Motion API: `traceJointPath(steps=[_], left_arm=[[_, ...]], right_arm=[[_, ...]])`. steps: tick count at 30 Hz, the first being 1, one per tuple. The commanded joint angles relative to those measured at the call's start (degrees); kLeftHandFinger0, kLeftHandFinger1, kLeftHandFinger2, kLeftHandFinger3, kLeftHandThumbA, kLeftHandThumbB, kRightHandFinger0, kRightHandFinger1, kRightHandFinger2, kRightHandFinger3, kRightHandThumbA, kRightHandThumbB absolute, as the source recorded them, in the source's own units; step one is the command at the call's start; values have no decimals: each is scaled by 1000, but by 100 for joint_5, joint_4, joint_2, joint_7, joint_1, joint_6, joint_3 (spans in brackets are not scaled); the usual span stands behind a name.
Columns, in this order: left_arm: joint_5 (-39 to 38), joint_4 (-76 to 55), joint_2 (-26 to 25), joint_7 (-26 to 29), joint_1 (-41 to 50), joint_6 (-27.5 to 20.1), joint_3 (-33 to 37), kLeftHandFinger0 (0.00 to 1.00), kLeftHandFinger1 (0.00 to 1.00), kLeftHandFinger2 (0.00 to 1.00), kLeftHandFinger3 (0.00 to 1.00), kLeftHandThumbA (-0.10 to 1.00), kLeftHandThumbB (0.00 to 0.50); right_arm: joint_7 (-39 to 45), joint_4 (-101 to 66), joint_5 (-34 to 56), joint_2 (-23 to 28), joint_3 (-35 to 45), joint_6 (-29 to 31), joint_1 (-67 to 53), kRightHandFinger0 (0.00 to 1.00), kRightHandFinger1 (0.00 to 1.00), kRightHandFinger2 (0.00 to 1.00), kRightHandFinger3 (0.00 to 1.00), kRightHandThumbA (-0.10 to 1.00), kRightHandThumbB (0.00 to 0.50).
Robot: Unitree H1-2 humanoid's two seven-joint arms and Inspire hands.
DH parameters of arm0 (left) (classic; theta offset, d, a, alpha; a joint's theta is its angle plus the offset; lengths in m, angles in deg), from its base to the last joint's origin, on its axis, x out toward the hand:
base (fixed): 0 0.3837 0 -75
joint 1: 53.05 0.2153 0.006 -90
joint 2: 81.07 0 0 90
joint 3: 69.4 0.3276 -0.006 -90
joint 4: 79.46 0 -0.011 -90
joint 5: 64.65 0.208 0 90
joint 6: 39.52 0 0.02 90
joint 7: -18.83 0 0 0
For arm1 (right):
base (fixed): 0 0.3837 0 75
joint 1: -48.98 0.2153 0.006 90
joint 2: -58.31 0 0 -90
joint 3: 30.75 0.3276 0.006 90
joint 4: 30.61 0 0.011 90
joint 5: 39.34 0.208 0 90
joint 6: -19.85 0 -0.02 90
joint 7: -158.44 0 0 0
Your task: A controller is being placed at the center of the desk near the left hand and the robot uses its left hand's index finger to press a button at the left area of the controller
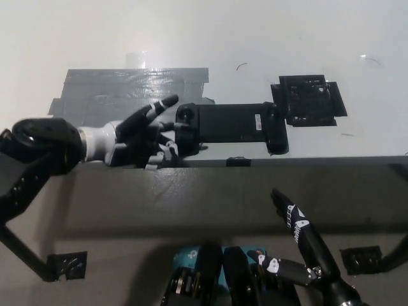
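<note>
Tape patches (134,89) flank controller (229,126); left robot hand (143,137) touches it.

Left robot hand (141,137), fingers spread, touches the controller's (229,127) left end.

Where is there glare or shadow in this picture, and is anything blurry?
Head view: glare whitens the top of the gray tape patch; the white desk is evenly lit. The left hand looks slightly soft beside the sharp controller. The right hand hangs over the dim floor.
</note>
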Motion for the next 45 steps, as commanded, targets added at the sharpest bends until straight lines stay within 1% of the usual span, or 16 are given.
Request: traceJointPath(steps=[1, 2, 5, 9, 13, 15, 17, 20, 24, 26, 28, 30, 32, 36, 42, 45], left_arm=[[-476, 21, -100, -17, -314, 176, -76, 0, 11, 412, 1000, 1000, 401], [-520, 19, -73, 66, -305, 176, -84, 0, 0, 418, 1000, 1000, 410], [-334, -67, 77, 425, -212, 176, -375, 0, 6, 432, 1000, 1000, 396], [-264, -131, 188, 639, -120, 176, -626, 0, 0, 319, 1000, 1000, 405], [-6, -238, 192, 696, -98, 176, -603, 0, 5, 314, 1000, 1000, 405], [192, -303, 161, 699, -111, 176, -531, 0, 32, 358, 1000, 1000, 411], [577, -410, 138, 648, -121, 176, -478, 5, 102, 435, 1000, 1000, 418], [1014, -494, 82, 646, -147, 176, -389, 0, 103, 441, 1000, 1000, 432], [1106, -341, 48, 397, -220, 176, -395, 0, 19, 381, 1000, 1000, 403], [1219, -329, 21, 327, -243, 176, -376, 0, 5, 371, 1000, 1000, 405], [1453, -278, -24, 201, -320, 176, -321, 0, 1, 373, 1000, 1000, 428], [1626, -182, -86, 3, -403, 176, -295, 0, 11, 393, 1000, 1000, 438], [1664, -81, -151, -81, -481, 176, -297, 0, 71, 453, 1000, 1000, 433], [1821, 94, -226, -218, -579, 176, -391, 0, 73, 446, 1000, 1000, 405], [2091, 357, -231, -573, -715, 176, -475, 0, 157, 531, 1000, 1000, 405], [2208, 446, -225, -669, -731, 176, -520, 0, 163, 532, 1000, 1000, 411]], right_arm=[[76, -219, 10, -10, -8, 103, 96, 1000, 1000, 1000, 1000, 856, 302], [74, -249, 14, -17, -5, 56, 81, 1000, 1000, 1000, 1000, 861, 312], [87, -264, -15, 10, -7, 83, 98, 1000, 1000, 1000, 1000, 867, 299], [118, -262, -31, 32, -21, 56, 135, 1000, 1000, 1000, 1000, 861, 289], [161, -285, -37, 52, -31, 2, 172, 1000, 1000, 1000, 1000, 861, 288], [168, -280, -32, 50, -27, 11, 185, 1000, 1000, 1000, 1000, 857, 287], [198, -299, 12, 66, -17, 3, 193, 1000, 1000, 1000, 1000, 841, 285], [228, -304, 32, 77, -12, -8, 216, 1000, 1000, 1000, 1000, 828, 283], [260, -290, -24, 99, -39, 50, 265, 1000, 1000, 1000, 1000, 779, 253], [272, -284, -21, 100, -50, 70, 280, 1000, 1000, 1000, 1000, 770, 252], [272, -275, -19, 111, -39, 82, 309, 1000, 1000, 1000, 1000, 764, 255], [274, -264, -9, 109, -24, 94, 329, 1000, 1000, 1000, 1000, 776, 266], [279, -282, -3, 112, -14, 66, 340, 1000, 1000, 1000, 1000, 783, 265], [291, -264, 6, 96, -17, 34, 378, 1000, 1000, 1000, 1000, 785, 265], [283, -269, -39, 97, -10, 42, 394, 1000, 1000, 1000, 1000, 803, 265], [279, -294, -65, 96, -16, 3, 386, 1000, 1000, 1000, 1000, 815, 272]])
